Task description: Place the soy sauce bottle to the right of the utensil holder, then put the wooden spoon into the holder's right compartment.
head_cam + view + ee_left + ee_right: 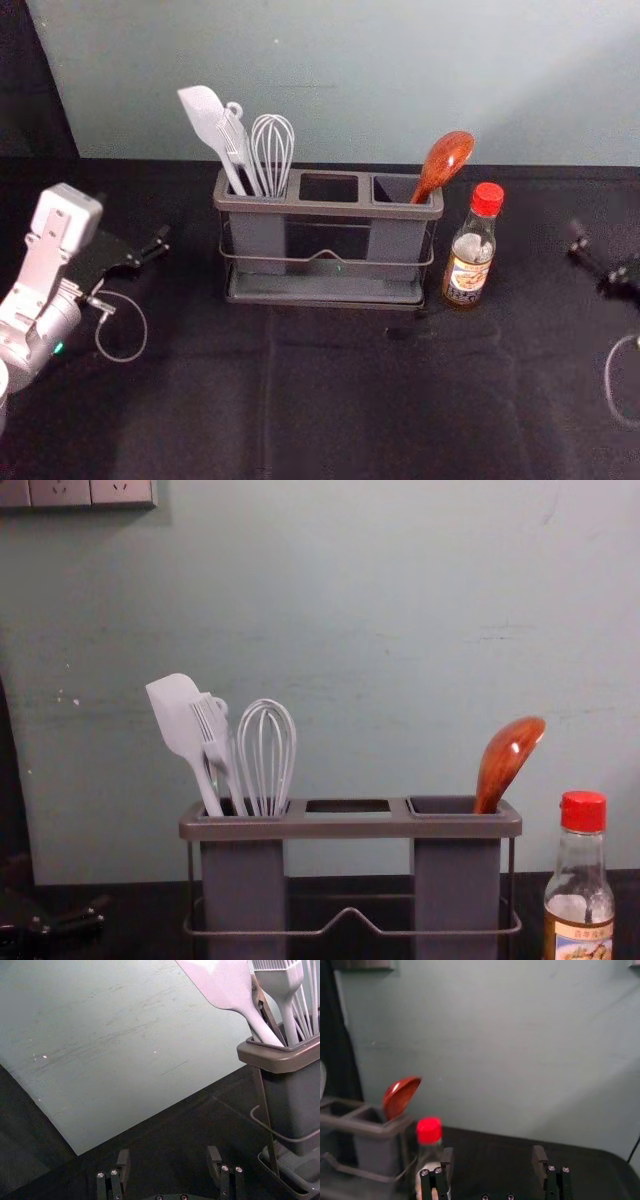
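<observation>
— Any lettering on site?
— Label (580, 950) on the soy sauce bottle (579, 880); row of small characters along its top, chest view. Can't make out the words.
— And from the head view?
— Same label, print too small to read. No legible brand or number.

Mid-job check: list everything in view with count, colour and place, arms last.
Utensil holder: one, dark grey, mid-table
Wooden spoon: one, red-brown, holder's right compartment
Soy sauce bottle: one, clear with red cap, right of holder
Spatula: one, pale, left compartment
Brush: one, pale, left compartment
Whisk: one, pale, left compartment
Table: one, black, underneath
Wall: one, grey-green, behind
Wall sockets: several, greyish, upper left, chest view
Left gripper: one, black, left of holder, open
Right gripper: one, black, right side, open
</observation>
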Controlling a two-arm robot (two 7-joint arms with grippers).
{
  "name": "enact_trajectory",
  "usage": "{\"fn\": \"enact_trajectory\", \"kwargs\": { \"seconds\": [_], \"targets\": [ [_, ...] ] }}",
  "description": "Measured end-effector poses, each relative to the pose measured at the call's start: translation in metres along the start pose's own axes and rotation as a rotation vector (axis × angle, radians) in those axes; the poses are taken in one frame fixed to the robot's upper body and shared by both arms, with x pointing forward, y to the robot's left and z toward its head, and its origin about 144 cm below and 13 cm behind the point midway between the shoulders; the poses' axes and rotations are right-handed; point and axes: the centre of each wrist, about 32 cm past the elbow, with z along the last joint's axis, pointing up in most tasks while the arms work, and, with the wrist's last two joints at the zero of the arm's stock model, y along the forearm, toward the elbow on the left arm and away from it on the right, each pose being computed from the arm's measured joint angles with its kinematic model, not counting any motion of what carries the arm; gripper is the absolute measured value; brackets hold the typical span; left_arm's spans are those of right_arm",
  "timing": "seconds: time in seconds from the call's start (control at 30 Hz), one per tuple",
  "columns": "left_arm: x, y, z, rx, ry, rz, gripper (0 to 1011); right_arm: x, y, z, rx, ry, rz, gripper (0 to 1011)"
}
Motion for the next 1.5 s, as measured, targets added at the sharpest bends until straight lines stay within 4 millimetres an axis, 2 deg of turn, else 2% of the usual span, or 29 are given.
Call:
{"fn": "enact_trajectory", "kwargs": {
  "seconds": [0.4, 0.63, 1.03, 1.5],
  "targets": [
    [0.000, 0.000, 0.000, 0.000, 0.000, 0.000, 1005, -0.025, -0.012, -0.030, -0.073, -0.028, 0.095, 1002],
    [0.000, 0.000, 0.000, 0.000, 0.000, 0.000, 1005, -0.035, -0.011, -0.041, -0.113, -0.020, 0.123, 1003],
    [0.000, 0.000, 0.000, 0.000, 0.000, 0.000, 1005, -0.035, -0.001, -0.055, -0.160, 0.008, 0.116, 1002],
    [0.000, 0.000, 0.000, 0.000, 0.000, 0.000, 1005, -0.036, 0.003, -0.058, -0.158, -0.005, 0.145, 1002]
  ]
}}
